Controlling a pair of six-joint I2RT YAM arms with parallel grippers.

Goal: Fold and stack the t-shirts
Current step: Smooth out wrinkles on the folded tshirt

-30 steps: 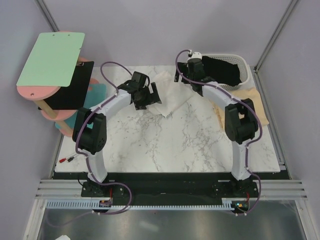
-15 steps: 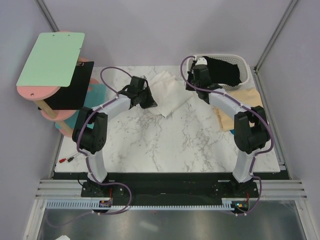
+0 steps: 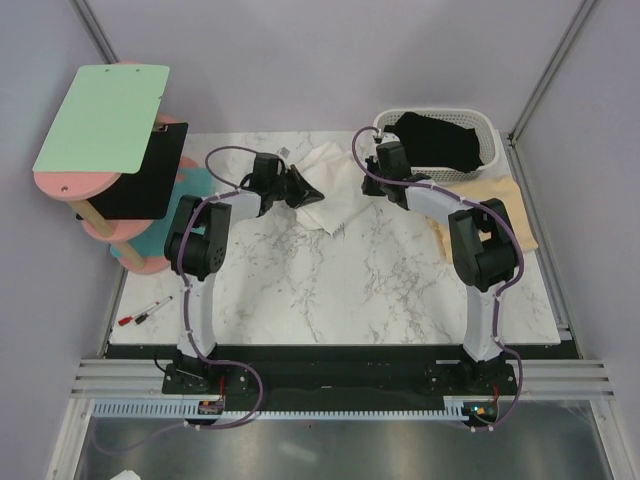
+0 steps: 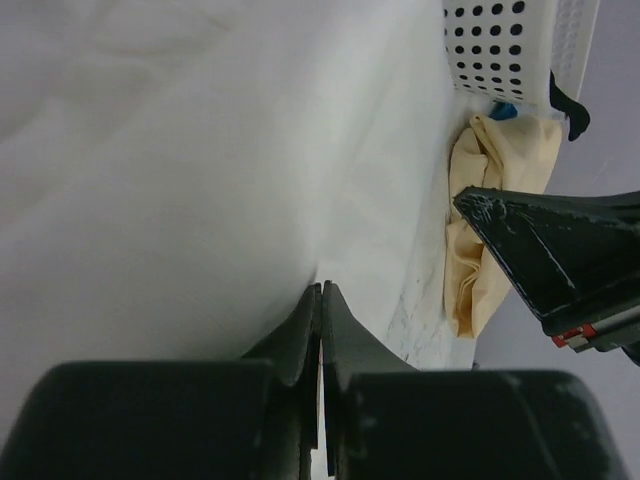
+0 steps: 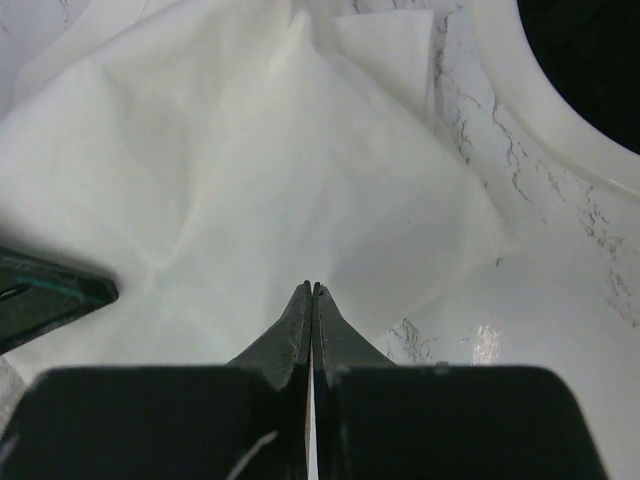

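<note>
A white t-shirt (image 3: 335, 185) lies crumpled on the marble table (image 3: 350, 280), just left of the white lattice basket (image 3: 488, 128). The side of it facing up looks plain and softly creased. A black t-shirt (image 3: 440, 142) sits bunched inside the basket and fills most of it. A tan t-shirt (image 3: 505, 195) lies rumpled on the table, just beside the basket's near side.

The left gripper (image 4: 321, 292) hovers over the white t-shirt at the edge farthest from the basket, its jaws pressed together. The right gripper (image 5: 311, 290) hovers over the same shirt at the edge nearest the basket, its jaws also closed tight. Both sets of tips are just above the cloth. No fold is pinched between the right gripper's tips, but it is unclear whether one is pinched between the left gripper's.
</note>
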